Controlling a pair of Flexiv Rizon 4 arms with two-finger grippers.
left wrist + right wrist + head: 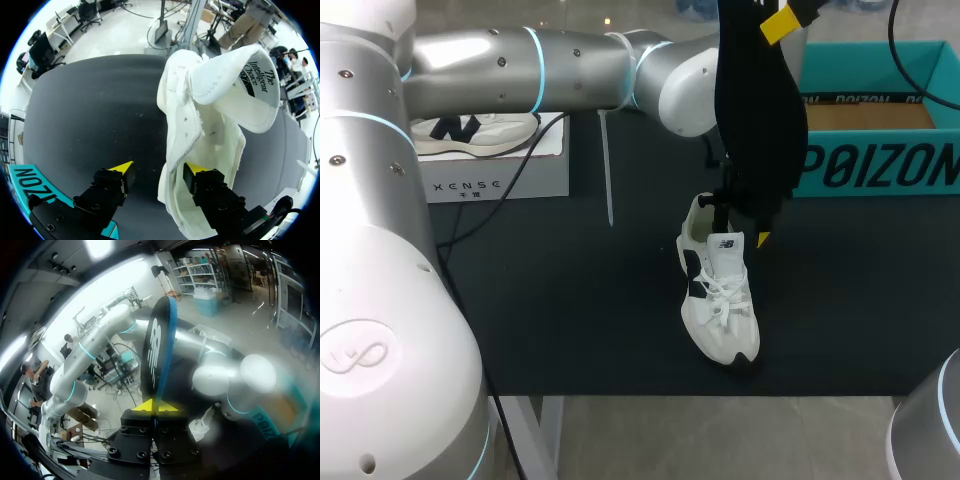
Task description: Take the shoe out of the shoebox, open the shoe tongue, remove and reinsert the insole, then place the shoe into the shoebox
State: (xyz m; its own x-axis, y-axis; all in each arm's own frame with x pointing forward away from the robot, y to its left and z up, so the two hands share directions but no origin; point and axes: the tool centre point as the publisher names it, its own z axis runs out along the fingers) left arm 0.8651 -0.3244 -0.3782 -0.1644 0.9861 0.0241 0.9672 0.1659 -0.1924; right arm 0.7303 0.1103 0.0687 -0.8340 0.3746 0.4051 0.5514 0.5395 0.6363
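Shoe (720, 295) – a white trainer with dark side patches – stands upright on the black table (570, 300), near the middle, with its toe towards the near edge and its heel towards the far side. It is outside the teal shoebox (880, 165), which sits open at the far right, well apart from it. The tongue (240, 80) is folded up and back, so the mouth of the shoe is wide open.

My left arm comes in from the left and drops over the heel. The left claw (157, 170) is spread wide: one yellow tip sits inside the shoe's opening, and the other hangs outside over bare table, clear of the side wall, so it grips nothing.

The right claw (159, 406) is clenched on one end of the black insole (760, 110) – it hangs free in the air above the shoe, long side vertical.

At the far left a white box (495, 175) carries a second pale shoe (470, 130).
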